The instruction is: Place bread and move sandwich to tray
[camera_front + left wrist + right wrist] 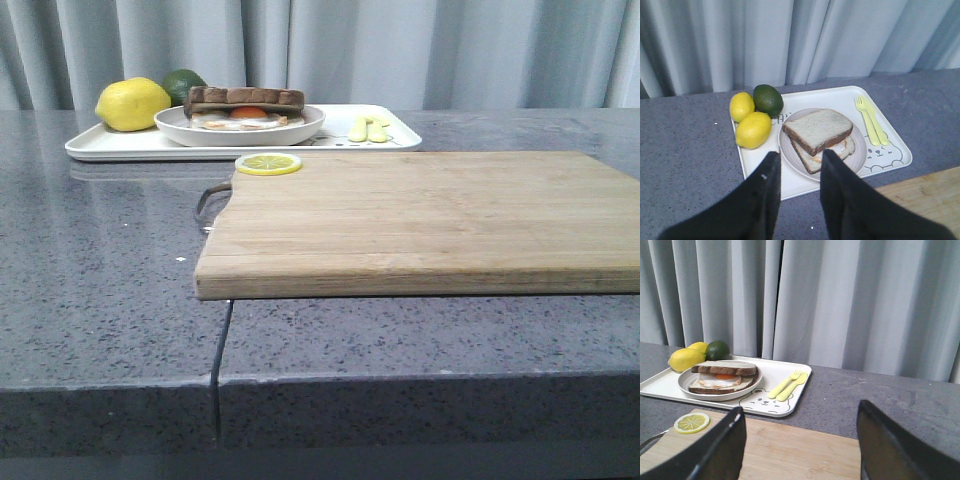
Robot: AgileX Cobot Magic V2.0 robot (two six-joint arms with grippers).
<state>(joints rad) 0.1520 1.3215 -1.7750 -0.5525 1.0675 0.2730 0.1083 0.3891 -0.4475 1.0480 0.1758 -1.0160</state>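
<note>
white tray [110, 146], yellow lemon [132, 104], grey table [100, 250]

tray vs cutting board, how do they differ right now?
The tray is white with a low rim; the cutting board is flat, bare wood. The tray carries the plated sandwich, lemons, lime and cutlery; the board carries only a lemon slice. The tray sits farther back, the board nearer. Both are rectangular and rest on the grey counter.

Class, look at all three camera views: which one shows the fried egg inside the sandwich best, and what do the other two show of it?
The right wrist view: the egg shows side-on between the slices, yolk and white clear. The front view shows the egg smaller and farther off. In the left wrist view the top slice hides all but a sliver of white.
</note>
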